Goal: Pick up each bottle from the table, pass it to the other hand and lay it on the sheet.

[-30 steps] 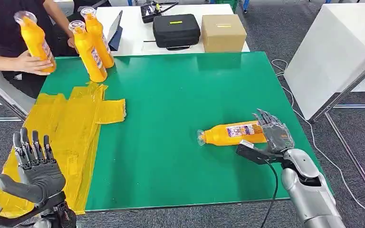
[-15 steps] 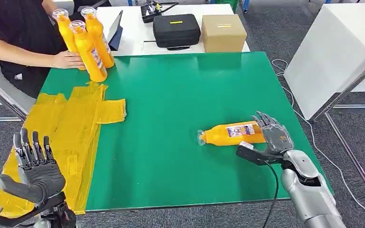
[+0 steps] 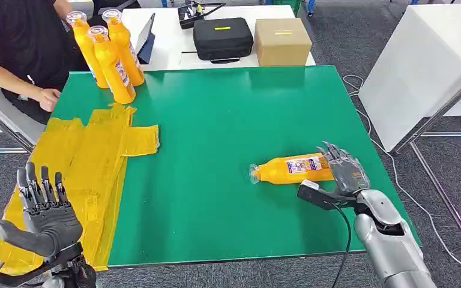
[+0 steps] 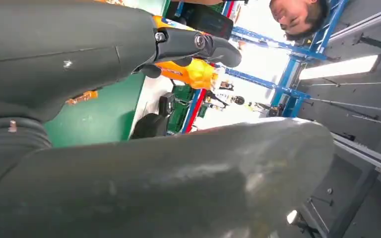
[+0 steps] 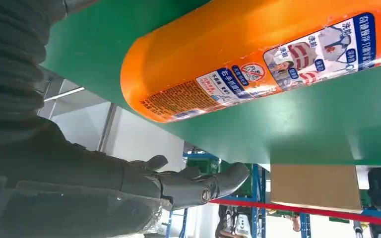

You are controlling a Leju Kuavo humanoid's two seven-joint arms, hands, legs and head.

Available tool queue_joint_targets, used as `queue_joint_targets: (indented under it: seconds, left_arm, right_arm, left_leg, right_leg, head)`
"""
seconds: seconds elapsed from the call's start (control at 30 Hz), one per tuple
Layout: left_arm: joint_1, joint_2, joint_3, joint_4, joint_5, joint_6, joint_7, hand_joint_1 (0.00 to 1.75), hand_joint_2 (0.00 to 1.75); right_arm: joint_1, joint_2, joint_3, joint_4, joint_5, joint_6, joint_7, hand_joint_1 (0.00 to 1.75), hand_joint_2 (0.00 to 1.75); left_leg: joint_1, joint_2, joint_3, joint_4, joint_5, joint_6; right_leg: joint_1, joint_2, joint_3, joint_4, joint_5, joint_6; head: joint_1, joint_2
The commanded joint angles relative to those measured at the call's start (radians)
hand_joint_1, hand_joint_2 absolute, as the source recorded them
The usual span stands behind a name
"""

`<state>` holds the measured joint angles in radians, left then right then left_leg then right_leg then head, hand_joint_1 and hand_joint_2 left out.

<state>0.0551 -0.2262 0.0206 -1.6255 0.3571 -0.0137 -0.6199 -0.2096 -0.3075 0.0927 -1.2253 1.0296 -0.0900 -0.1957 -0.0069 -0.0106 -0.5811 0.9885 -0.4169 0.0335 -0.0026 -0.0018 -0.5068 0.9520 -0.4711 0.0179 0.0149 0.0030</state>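
- Yellow crumpled plastic sheet (image 3: 90, 162) on green table (image 3: 228, 108) bears no bottles: nothing delivered.
- Orange plastic bottle (image 3: 291, 169) lies on its side near right edge.
- Right hand (image 3: 343, 174) at its base, fingers spread, not gripping.
- Left hand (image 3: 45, 213) empty, fingers apart, beside sheet.
- Three upright orange bottles (image 3: 111, 54) wait at far corner.
- Left to do: grasp, handover, placement.

The head view is looking forward and down from high over the green bench (image 3: 228, 120). The right wrist view is sitting close behind the right robot hand (image 5: 129, 183), facing along the bench edge at the lying bottle (image 5: 258, 54), which both are sharing.
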Motion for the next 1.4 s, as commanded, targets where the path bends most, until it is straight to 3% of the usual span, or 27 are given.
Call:
queue_joint_targets:
  seconds: [0.03, 1.1, 1.13, 1.17, 1.2, 1.27, 1.33, 1.4]
  left_arm:
    - [-0.024, 0.005, 0.026, 0.056, 0.005, -0.003, 0.001, 0.0, 0.0]
    - [-0.024, 0.005, 0.026, 0.056, 0.005, -0.003, 0.001, 0.0, 0.0]
    - [-0.029, -0.01, 0.031, 0.055, 0.031, 0.003, 0.012, 0.0, 0.0]
    - [-0.034, -0.011, 0.016, 0.053, 0.034, 0.015, 0.017, 0.0, 0.0]
    - [-0.035, -0.011, 0.01, 0.053, 0.035, 0.021, 0.018, 0.0, 0.0]
    - [-0.036, -0.007, 0.002, 0.055, 0.037, 0.028, 0.018, 0.0, 0.0]
    - [-0.031, -0.004, 0.001, 0.054, 0.037, 0.028, 0.018, 0.0, 0.0]
    - [-0.029, -0.003, 0.001, 0.053, 0.037, 0.028, 0.017, 0.0, 0.0]
  right_arm:
    - [-0.047, 0.005, 0.026, 0.062, -0.001, -0.003, 0.002, 0.0, 1.75]
    - [-0.047, 0.005, 0.026, 0.062, -0.001, -0.003, 0.002, 0.0, 1.75]
    - [-0.214, 0.007, 0.229, 0.314, 0.25, 0.148, 0.23, 0.0, 1.75]
    - [-0.391, 0.12, 0.263, 0.719, 0.409, -0.043, 0.239, 0.0, 1.75]
    - [-0.437, 0.148, 0.269, 0.817, 0.413, -0.09, 0.24, 0.0, 1.75]
    - [-0.456, 0.155, 0.265, 0.871, 0.401, -0.14, 0.233, 0.0, 1.75]
    - [-0.444, 0.143, 0.262, 0.867, 0.395, -0.154, 0.226, 0.0, 1.75]
    - [-0.44, 0.139, 0.261, 0.861, 0.393, -0.153, 0.222, 0.0, 1.75]
  left_leg:
    - [0.0, 0.002, 0.002, -0.001, 0.0, -0.001]
    - [0.0, 0.002, 0.002, -0.001, -0.001, -0.002]
    - [0.0, 0.002, 0.003, -0.001, -0.001, -0.002]
    - [0.0, 0.003, 0.004, -0.001, -0.001, -0.003]
    - [0.0, 0.008, 0.004, 0.0, -0.002, -0.003]
    - [0.001, 0.022, 0.008, -0.003, -0.002, -0.003]
    - [0.002, 0.013, 0.005, -0.003, 0.0, -0.003]
    - [0.001, 0.014, 0.006, -0.002, 0.001, -0.002]
  right_leg:
    - [0.0, 0.001, 0.001, -0.001, 0.0, 0.0]
    - [0.0, 0.001, 0.002, -0.001, 0.0, 0.0]
    - [0.0, 0.002, 0.003, -0.001, 0.0, 0.0]
    - [0.0, 0.002, 0.003, -0.001, -0.001, 0.0]
    - [-0.001, 0.007, 0.002, 0.0, 0.001, 0.0]
    - [0.001, 0.022, 0.002, -0.004, 0.006, 0.0]
    - [0.004, 0.013, 0.003, -0.003, 0.005, 0.0]
    - [0.002, 0.013, 0.001, -0.001, 0.005, -0.001]
  head:
    - [0.0, 0.0]
    - [0.0, 0.0]
    - [0.0, 0.0]
    - [0.0, 0.0]
    - [0.0, 0.0]
    - [0.0, 0.0]
    - [0.0, 0.0]
    - [0.001, 0.0]
